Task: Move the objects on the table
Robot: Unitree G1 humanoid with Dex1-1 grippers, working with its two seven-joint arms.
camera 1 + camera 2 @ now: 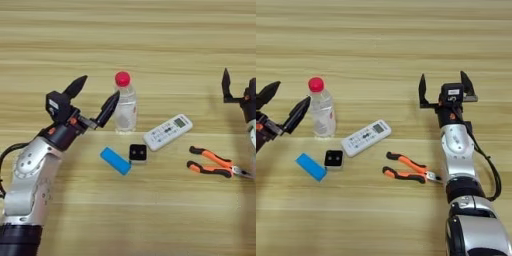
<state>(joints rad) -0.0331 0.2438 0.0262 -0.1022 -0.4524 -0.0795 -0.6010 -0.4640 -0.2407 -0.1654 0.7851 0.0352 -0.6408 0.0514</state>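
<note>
Fingers (107, 107) of the left gripper (94, 97) spread apart beside the bottle (124, 107); right gripper (446, 90), fingers apart, shows whole only in the right eye view. Table (150, 40) light wood.

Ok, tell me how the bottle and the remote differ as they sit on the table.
The bottle stands upright, while the remote lies flat and angled. The bottle is clear plastic with a red cap; the remote is opaque white with a small screen and buttons. The left gripper, jaws open, sits right beside the bottle; no gripper is near the remote. Both rest on the table, close together.
</note>
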